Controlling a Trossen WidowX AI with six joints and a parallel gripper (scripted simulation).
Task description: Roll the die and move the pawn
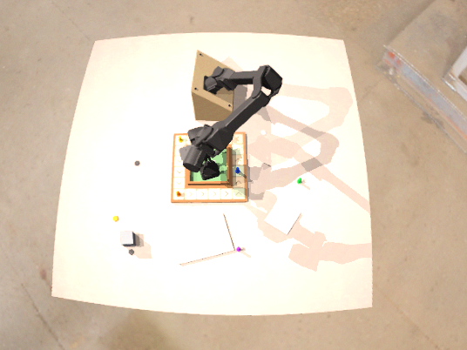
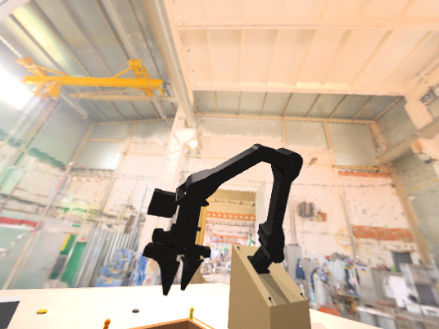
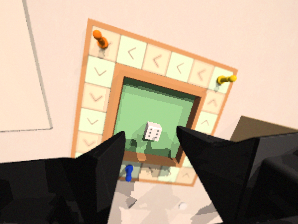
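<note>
White square tabletop (image 1: 109, 109) sat on a worn concrete floor (image 1: 35, 52), with a pallet-like platform (image 1: 418, 87) at the floor's edge. The exterior view showed an industrial hall behind, with a yellow overhead crane (image 2: 94, 82), pale roof beams and blurred clutter along the walls.

Landmark was the game board (image 1: 209, 198), near the tabletop's middle. A tan wedge block (image 1: 209, 106) just behind the board carried the arm's base. The gripper (image 2: 176, 282) hung above the board's green tray (image 3: 145, 107), fingers spread apart and gripping nothing. The white die (image 3: 153, 131) lay in the tray, free of the fingers; top pips were too small to count. The orange pawn (image 3: 99, 38) stood on a corner square of the board, the yellow pawn (image 3: 226, 79) on the next corner, the blue pawn (image 3: 129, 171) on an edge square.

Off the board: a green pawn (image 1: 300, 180), a purple pawn (image 1: 238, 249), a yellow disc (image 1: 115, 218), a grey cube (image 1: 127, 238), 2 dark dots (image 1: 137, 163) and flat white slabs lay scattered around it.
</note>
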